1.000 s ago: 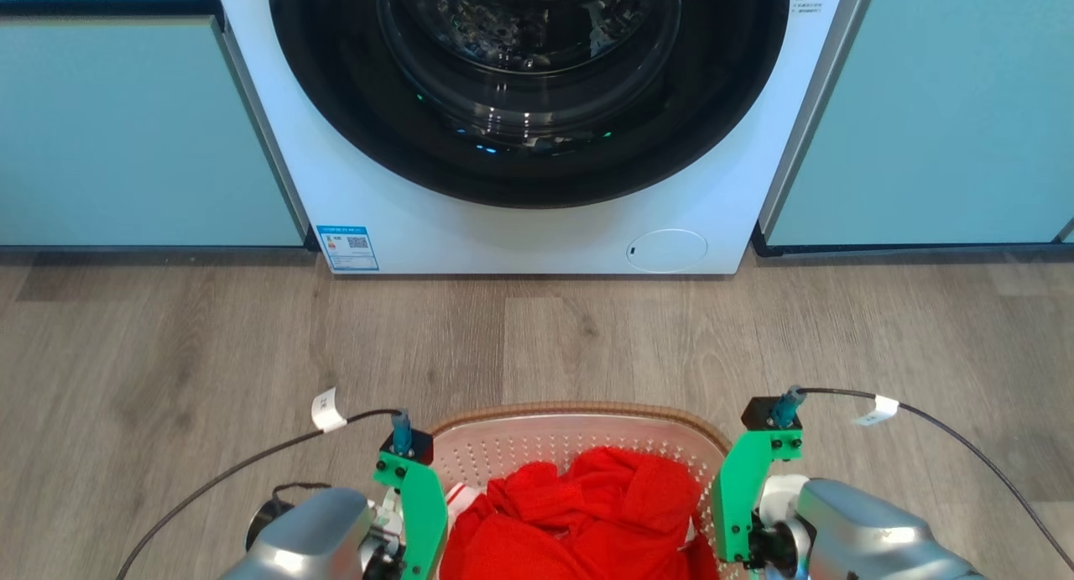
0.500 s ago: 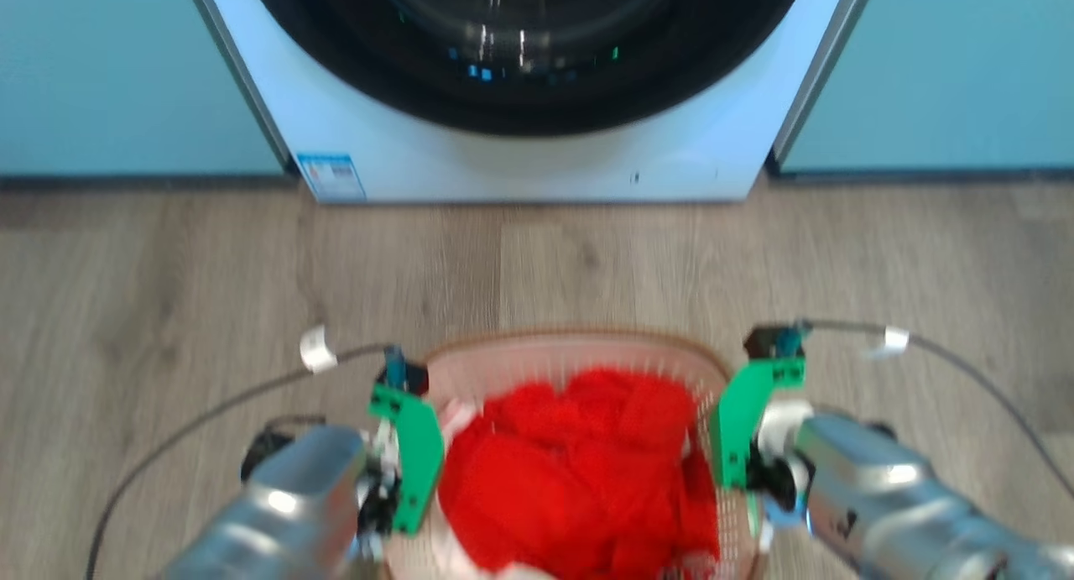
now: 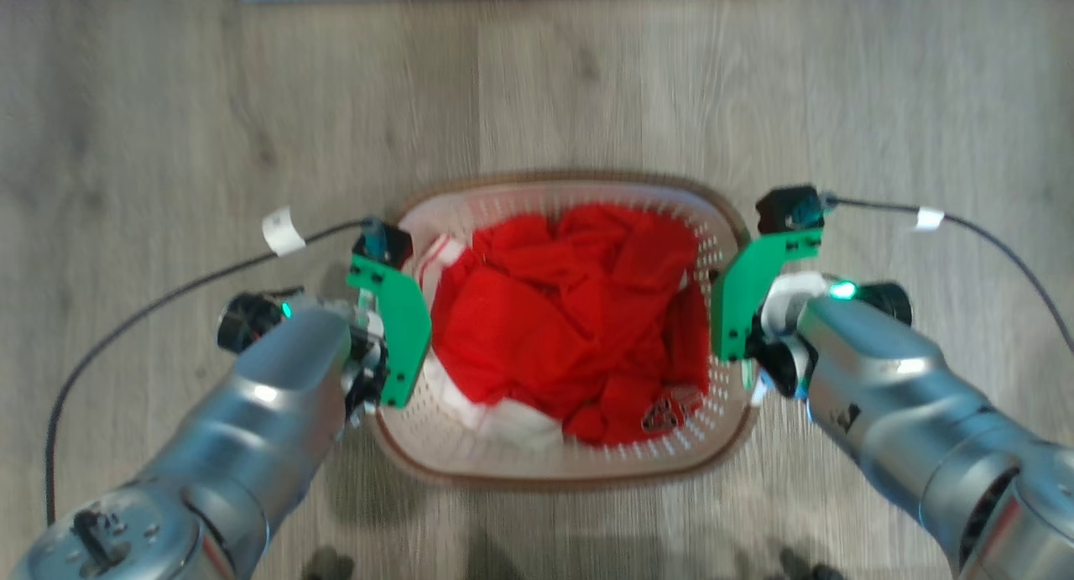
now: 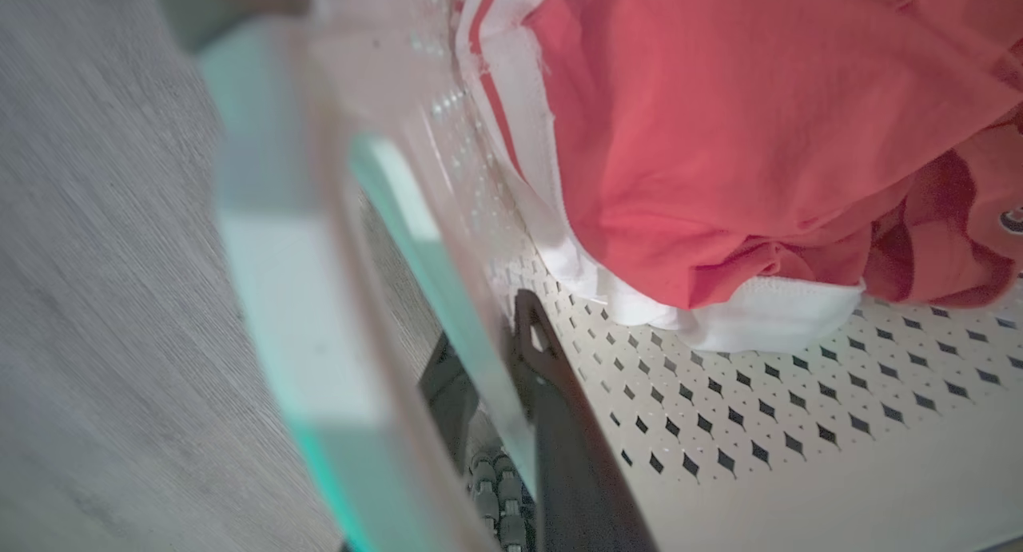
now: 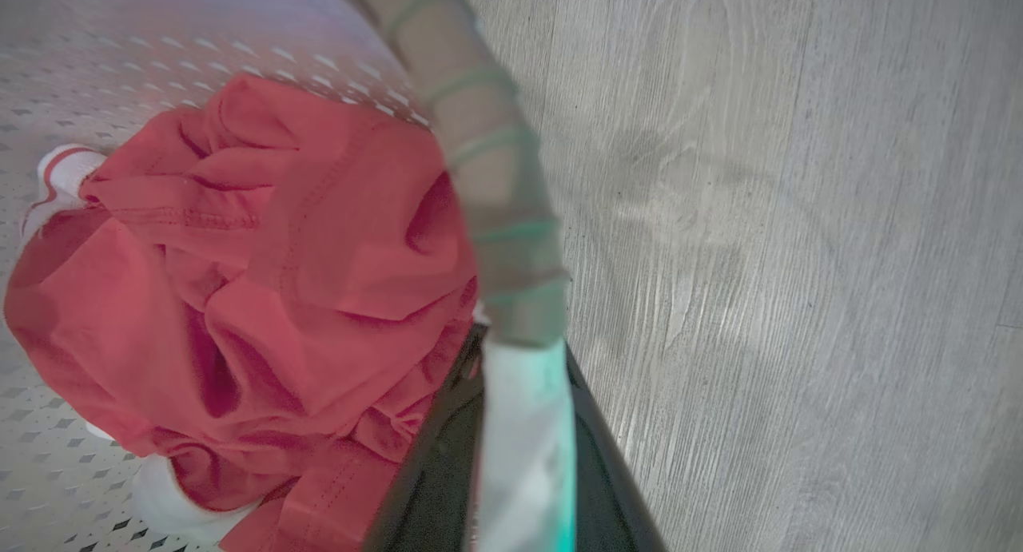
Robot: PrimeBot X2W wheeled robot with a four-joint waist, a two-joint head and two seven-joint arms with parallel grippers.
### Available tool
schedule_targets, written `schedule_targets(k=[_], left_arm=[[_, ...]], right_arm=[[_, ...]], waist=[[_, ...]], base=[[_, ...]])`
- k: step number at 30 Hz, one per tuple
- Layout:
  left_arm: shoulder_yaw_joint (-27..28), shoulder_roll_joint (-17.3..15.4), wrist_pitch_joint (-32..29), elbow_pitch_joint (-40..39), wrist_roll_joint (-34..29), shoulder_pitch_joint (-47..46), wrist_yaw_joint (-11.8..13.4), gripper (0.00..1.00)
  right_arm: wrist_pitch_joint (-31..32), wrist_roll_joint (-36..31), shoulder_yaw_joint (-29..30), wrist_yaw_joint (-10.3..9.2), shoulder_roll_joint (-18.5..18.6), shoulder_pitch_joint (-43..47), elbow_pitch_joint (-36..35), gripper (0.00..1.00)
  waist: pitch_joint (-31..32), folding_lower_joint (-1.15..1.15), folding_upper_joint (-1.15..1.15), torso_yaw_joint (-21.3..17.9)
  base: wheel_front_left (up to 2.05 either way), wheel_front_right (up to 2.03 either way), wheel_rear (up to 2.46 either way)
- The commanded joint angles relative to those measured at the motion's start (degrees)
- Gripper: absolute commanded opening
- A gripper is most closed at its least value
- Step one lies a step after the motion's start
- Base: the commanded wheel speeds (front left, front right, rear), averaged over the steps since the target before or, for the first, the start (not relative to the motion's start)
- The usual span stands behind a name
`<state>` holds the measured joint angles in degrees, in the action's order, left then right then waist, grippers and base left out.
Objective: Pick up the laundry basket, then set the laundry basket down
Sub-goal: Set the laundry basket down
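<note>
Scene: grey-brown wood-plank floor (image 3: 168, 101), seen from straight above in the head view; the picture is motion-blurred.
Task object: small oval white perforated-plastic laundry basket (image 3: 579, 201) with a brown rim, in the middle of the head view, between the two silver forearms.
Contents: crumpled bright red cloth (image 3: 570, 311) covers most of the basket's inside. A white cloth with red stripes (image 3: 440, 257) sits under the red one on the basket's left side. The perforated bottom shows bare at the near edge.
Left gripper (image 4: 495, 352): at the basket's left side. In the left wrist view one long dark finger (image 4: 559, 432) lies inside against the perforated wall and the other is outside, with the rim between them. It is clamped on the basket's edge.
Right gripper (image 5: 523, 352): at the basket's right side. In the right wrist view the two dark fingers (image 5: 435, 464) straddle the white edge piece, red cloth on one side and floor on the other. It is closed on the basket's edge.
Basket height: a soft shadow lies on the floor under the near rim, so the basket seems clear of the floor, but the blur leaves this unsure.
Wrist hardware: a green bracket (image 3: 394, 328) on the left wrist and another (image 3: 751, 290) on the right, both just above the rim. A black cable (image 3: 168, 286) with a white tag trails from the left one.
</note>
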<state>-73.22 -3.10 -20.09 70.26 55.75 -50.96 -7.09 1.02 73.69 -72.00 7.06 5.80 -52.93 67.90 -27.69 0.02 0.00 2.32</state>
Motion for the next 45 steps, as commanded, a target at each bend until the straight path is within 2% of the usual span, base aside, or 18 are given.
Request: schedule_targets(k=[1,6,10,16,45], left_arm=[[-0.1,0.2,0.5,-0.1,-1.7,-1.9,-0.4,0.00],[-0.1,0.2,3.1,1.2,-2.9,-5.5,-0.1,0.00],[-0.1,0.2,6.2,1.9,-7.8,-7.6,1.5,0.00],[0.1,0.2,8.0,2.2,-7.6,-8.8,2.3,0.00],[0.0,0.2,11.6,0.2,-7.1,-10.3,5.4,0.00]], right_arm=[[-1.3,-1.3,-0.4,0.43,-1.6,-1.4,-1.0,0.00],[-3.4,-1.1,0.1,0.43,-2.3,-4.4,0.0,0.00],[-4.6,-0.9,0.4,0.43,-2.6,-5.9,0.4,0.00],[-6.7,-1.4,0.2,0.43,-2.8,-7.1,1.0,0.00],[-13.7,-3.7,-0.6,0.43,-2.9,-9.1,1.3,0.00]], waist=[[-6.8,-0.02,0.00,-0.9],[-13.5,-0.02,0.00,-1.7],[-16.9,-0.02,0.00,-2.0],[-20.2,-0.02,0.00,-2.1],[-26.0,-0.02,0.00,-0.8]], base=[[0.00,0.00,0.00],[0.00,0.00,0.00],[0.00,0.00,0.00],[0.00,0.00,0.00],[0.00,0.00,0.00]])
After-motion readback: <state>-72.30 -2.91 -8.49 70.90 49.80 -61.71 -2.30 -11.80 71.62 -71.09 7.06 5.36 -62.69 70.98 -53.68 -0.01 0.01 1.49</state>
